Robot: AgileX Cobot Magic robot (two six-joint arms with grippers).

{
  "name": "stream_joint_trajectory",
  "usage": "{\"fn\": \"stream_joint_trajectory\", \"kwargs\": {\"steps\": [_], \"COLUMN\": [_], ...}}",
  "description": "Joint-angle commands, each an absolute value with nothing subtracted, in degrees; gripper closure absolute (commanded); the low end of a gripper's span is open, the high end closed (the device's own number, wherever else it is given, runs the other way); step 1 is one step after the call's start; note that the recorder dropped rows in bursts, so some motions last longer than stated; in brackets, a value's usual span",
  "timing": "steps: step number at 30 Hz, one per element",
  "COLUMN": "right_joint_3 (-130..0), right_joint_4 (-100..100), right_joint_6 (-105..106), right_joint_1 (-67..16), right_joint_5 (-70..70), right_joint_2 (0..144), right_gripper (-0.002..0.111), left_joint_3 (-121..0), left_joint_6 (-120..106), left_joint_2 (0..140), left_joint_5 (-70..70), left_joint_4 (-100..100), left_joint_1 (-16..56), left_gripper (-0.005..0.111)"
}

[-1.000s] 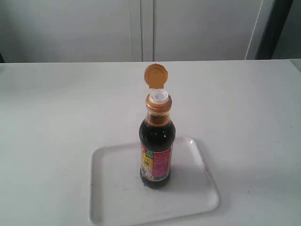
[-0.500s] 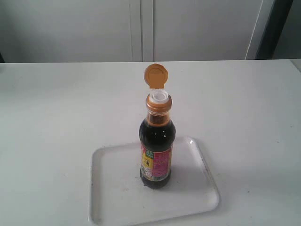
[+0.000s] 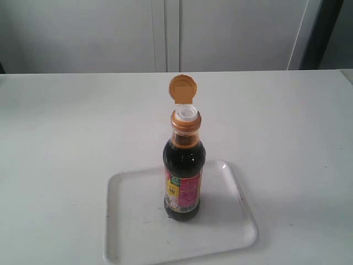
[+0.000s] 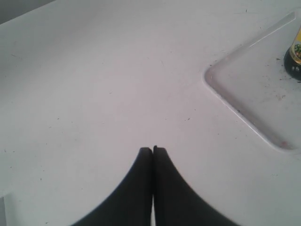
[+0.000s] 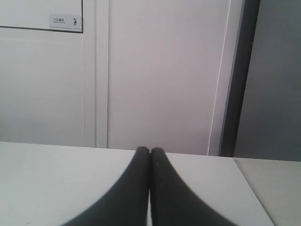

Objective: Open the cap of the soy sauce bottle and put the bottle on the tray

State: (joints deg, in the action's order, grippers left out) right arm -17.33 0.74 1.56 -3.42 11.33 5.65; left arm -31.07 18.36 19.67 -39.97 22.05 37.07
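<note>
Left claw (image 4: 153,149) pinched closed on nothing above bare tabletop (image 4: 94,94); tray (image 4: 254,89) corner sits at two o'clock, so I judge left nearer. Right claw (image 5: 150,150) closed too, empty. Bottle (image 3: 184,171) stands upright on tray, cap (image 3: 182,89) flipped open.

Setting: plain indoor workroom | white table (image 3: 66,138) | white wall panels (image 5: 155,70) (small sign (image 5: 65,21), unreadable)

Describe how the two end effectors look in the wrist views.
Both look alike: the left end effector and the right end effector each show two plain matte black fingers, broad at the base and curving inward to narrow, rounded tips. No markings, cables or padding are visible. The arms themselves are out of frame.
</note>
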Motion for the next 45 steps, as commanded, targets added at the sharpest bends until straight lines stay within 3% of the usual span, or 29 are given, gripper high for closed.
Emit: {"fn": "stream_joint_trajectory", "kwargs": {"steps": [1,32,41,45], "right_joint_3": [-13.5,-11.2,-11.2,-11.2], "right_joint_4": [0.7,0.4,0.4,0.4], "right_joint_6": [1.2,1.2,1.2,1.2], "right_joint_1": [-3.2,-3.2,-3.2,-3.2], "right_joint_5": [4.3,4.7,4.7,4.7], "right_joint_2": [5.3,5.3,5.3,5.3], "right_gripper": [0.108,0.108,0.108,0.108], "left_joint_3": [-30.7,-30.7,-30.7,-28.6], "left_joint_6": [18.0,18.0,6.1,5.5], "left_joint_2": [19.3,19.3,19.3,19.3], "left_joint_5": [-39.1,-40.7,-30.2,-26.1], "left_joint_4": [22.1,21.9,13.3,12.0], "left_joint_1": [37.1,37.1,37.1,33.7], "left_gripper": [0.107,0.107,0.107,0.107]}}
